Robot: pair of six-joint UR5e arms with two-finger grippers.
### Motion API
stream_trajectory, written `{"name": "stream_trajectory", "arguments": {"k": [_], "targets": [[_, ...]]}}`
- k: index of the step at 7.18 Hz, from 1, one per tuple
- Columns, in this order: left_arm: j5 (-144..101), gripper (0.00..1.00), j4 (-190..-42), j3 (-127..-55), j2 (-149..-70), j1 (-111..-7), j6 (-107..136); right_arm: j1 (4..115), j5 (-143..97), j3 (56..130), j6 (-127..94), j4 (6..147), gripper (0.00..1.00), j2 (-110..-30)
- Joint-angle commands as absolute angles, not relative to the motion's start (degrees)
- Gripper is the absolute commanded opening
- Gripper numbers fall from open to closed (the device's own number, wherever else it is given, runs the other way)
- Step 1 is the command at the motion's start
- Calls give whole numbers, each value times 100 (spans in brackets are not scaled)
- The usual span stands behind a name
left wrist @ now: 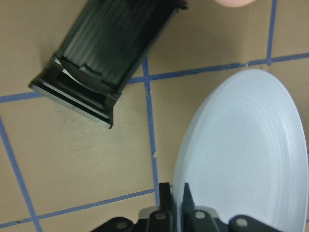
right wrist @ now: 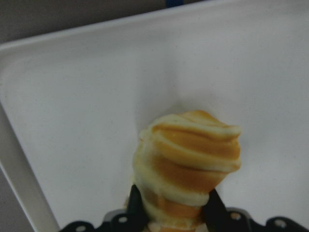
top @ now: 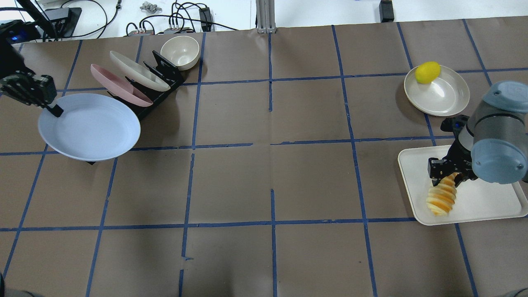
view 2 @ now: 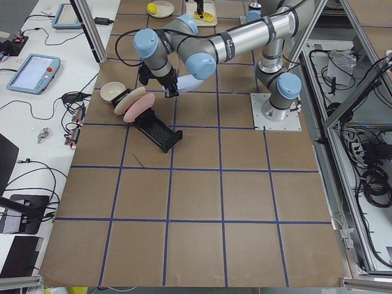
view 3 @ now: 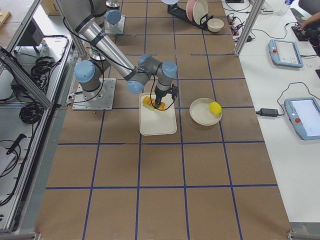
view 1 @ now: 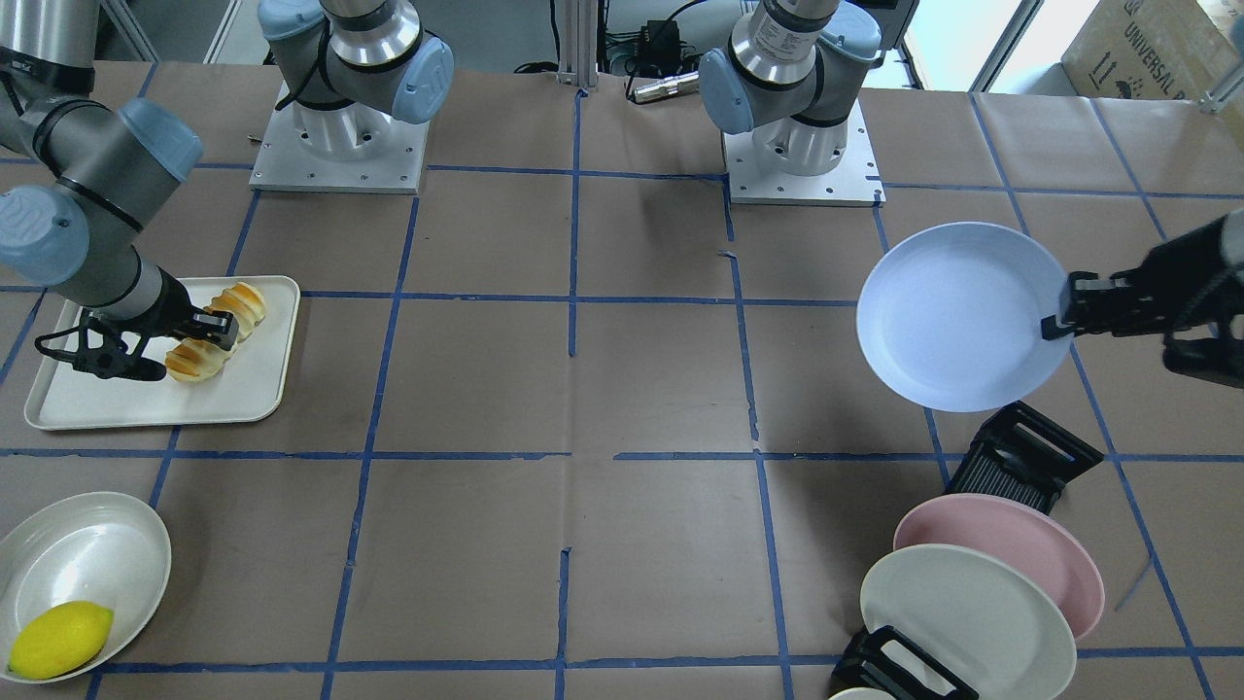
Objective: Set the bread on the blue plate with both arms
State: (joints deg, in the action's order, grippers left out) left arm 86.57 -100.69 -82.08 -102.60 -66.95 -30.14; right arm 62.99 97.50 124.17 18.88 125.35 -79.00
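Robotics lab — taped-grid table (top: 231, 185), teach pendants (view 3: 286, 53).

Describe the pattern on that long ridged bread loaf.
The ridged bread loaf is cream with orange stripes; right wrist view best.

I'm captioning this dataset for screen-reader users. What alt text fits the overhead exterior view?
The left gripper holds the blue plate by its rim beside a dish rack; across the table, the right gripper is closing around one end of the bread at a white tray. A lemon lies in a cream dish nearby.
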Motion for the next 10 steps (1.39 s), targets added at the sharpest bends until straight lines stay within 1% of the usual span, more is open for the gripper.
{"name": "stream_trajectory", "arguments": {"k": [1, 2, 3, 4, 5, 7, 8, 9, 10], "targets": [[8605, 14, -9311, -8840, -10081, -8079, -1510, 6354, 9703, 12349, 1855, 12516, 1, -8250], [8483, 14, -8742, -9077, -10125, -8756, -903, 6424, 9425, 12357, 1837, 12420, 1, -8688], [8316, 14, -8180, -9297, -10229, -9224, -705, 6529, 9378, 12340, 1837, 12201, 1, -9101], [8132, 14, -7556, -9482, -10457, -9490, -503, 6791, 9326, 12166, 1776, 11921, 1, -9419], [7825, 14, -7106, -9544, -10755, -9579, -475, 7220, 9325, 11764, 1297, 11387, 1, -9535], [7376, 14, -6455, -9588, -11256, -9763, -483, 8326, 9387, 10850, 260, 10577, 1, -9493], [7374, 14, -6112, -9598, -11415, -9939, -475, 8750, 9387, 10628, -154, 10530, 1, -9362], [7374, 18, -6021, -9598, -11478, -9940, -483, 9076, 9308, 10548, -358, 10547, 1, -9265], [7391, 54, -6012, -9545, -11479, -9888, -492, 9418, 9299, 10538, -595, 10660, 1, -9159]]}}
